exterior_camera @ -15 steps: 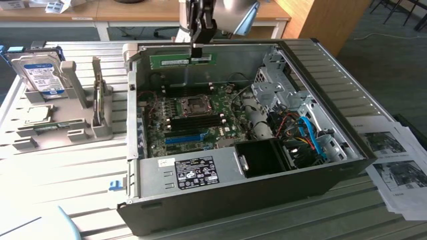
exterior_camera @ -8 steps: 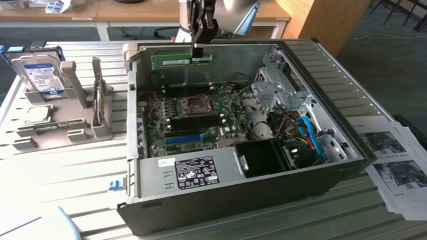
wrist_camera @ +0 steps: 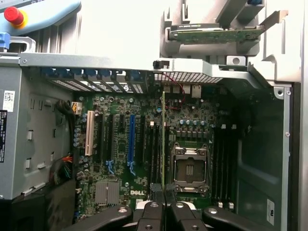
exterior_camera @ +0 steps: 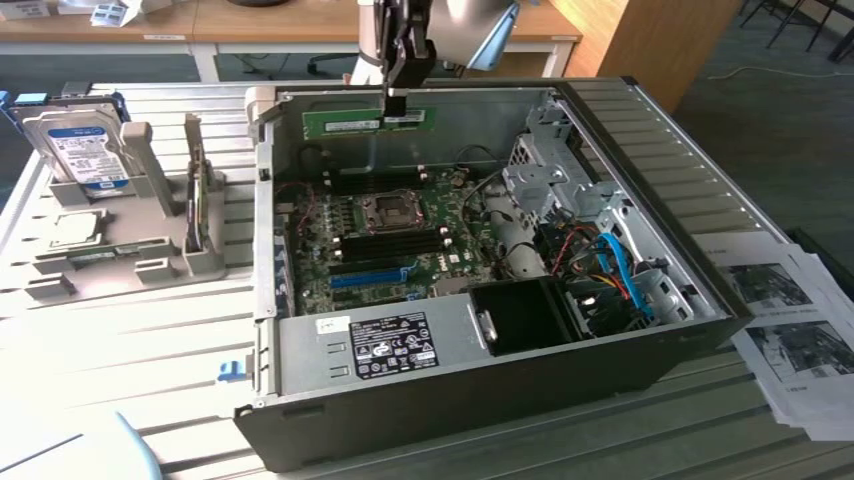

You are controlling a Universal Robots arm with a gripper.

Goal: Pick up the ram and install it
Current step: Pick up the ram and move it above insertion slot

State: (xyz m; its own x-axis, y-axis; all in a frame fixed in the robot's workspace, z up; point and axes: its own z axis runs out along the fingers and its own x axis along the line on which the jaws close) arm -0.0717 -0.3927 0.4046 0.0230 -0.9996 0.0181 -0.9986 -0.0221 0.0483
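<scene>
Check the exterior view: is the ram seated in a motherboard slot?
No; the gripper holds the ram in the air, clear above the motherboard.

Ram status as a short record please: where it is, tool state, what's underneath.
ram: in the air over the open case, long edge level, not seated
tool: shut on the ram, gripping its top edge
below: motherboard, CPU socket with dark slots beside it
hard drive: upright in the stand at the exterior view's left

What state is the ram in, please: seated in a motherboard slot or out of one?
Out: the gripper holds the ram by its top edge above the motherboard, clear of its slots.
</scene>
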